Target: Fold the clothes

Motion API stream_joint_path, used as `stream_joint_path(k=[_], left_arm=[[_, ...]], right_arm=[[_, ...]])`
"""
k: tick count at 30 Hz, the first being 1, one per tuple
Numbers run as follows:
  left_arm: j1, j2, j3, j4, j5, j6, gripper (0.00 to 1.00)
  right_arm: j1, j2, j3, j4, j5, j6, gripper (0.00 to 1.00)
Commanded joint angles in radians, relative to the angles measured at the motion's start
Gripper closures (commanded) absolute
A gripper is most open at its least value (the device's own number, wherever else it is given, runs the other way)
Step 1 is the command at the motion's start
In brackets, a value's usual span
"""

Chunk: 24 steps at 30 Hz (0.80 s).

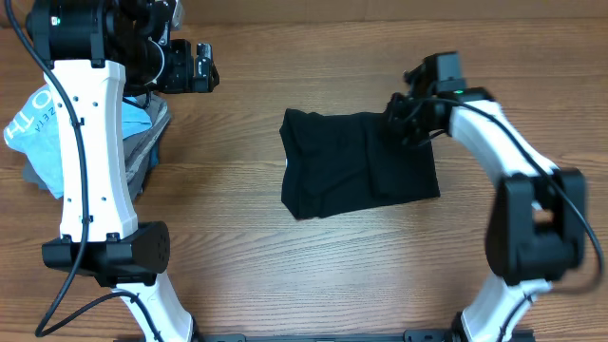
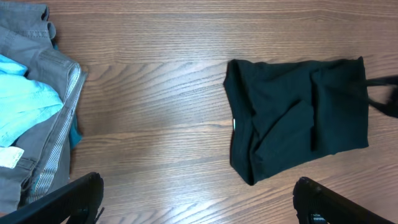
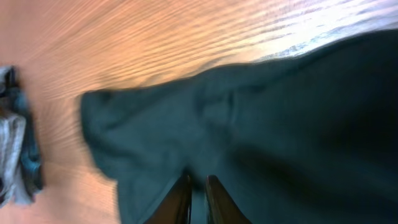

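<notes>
Lettering on blue cloth illegible; R end effector shut and empty above black garment, L end effector wide.

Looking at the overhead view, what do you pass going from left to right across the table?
pile of blue and grey clothes → left gripper → black garment → right arm's elbow. The right gripper sits over the black garment's far right corner, so it is left out.

We'd call the black garment soft matt cloth, a bit rumpled. The table looks like smooth wood grain with a light sheen. Upper left, the clothes pile is grey and light blue fabric. The arm shells look like glossy white plastic.
</notes>
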Motion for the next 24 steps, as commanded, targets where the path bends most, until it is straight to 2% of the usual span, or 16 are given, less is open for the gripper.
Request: stream_joint_path(k=[1,6,14,19,20,23,24], left_arm=[[0.002,0.005,0.002,0.001,-0.002,0.000,0.00],[0.002,0.005,0.002,0.001,-0.002,0.001,0.00],[0.002,0.005,0.002,0.001,-0.002,0.001,0.00],[0.002,0.005,0.002,0.013,0.009,-0.006,0.00],[0.000,0.005,0.002,0.030,0.010,-0.018,0.00],[-0.002,0.005,0.002,0.042,0.026,-0.034,0.00],[-0.002,0.005,0.002,0.054,0.034,-0.034,0.00]], right_arm=[[-0.006,-0.071,0.005,-0.084,0.052,-0.033,0.88],[-0.001,-0.051,-0.053,-0.200,0.164,-0.032,0.89],[-0.001,-0.049,-0.231,-0.074,0.161,0.005,0.85],[-0.001,-0.050,-0.257,-0.049,0.159,0.005,0.85],[-0.001,-0.050,-0.257,-0.050,0.149,0.001,0.83],[-0.002,-0.051,-0.253,-0.058,0.110,-0.041,0.58],[-0.002,-0.055,-0.246,-0.069,0.103,-0.066,0.53]])
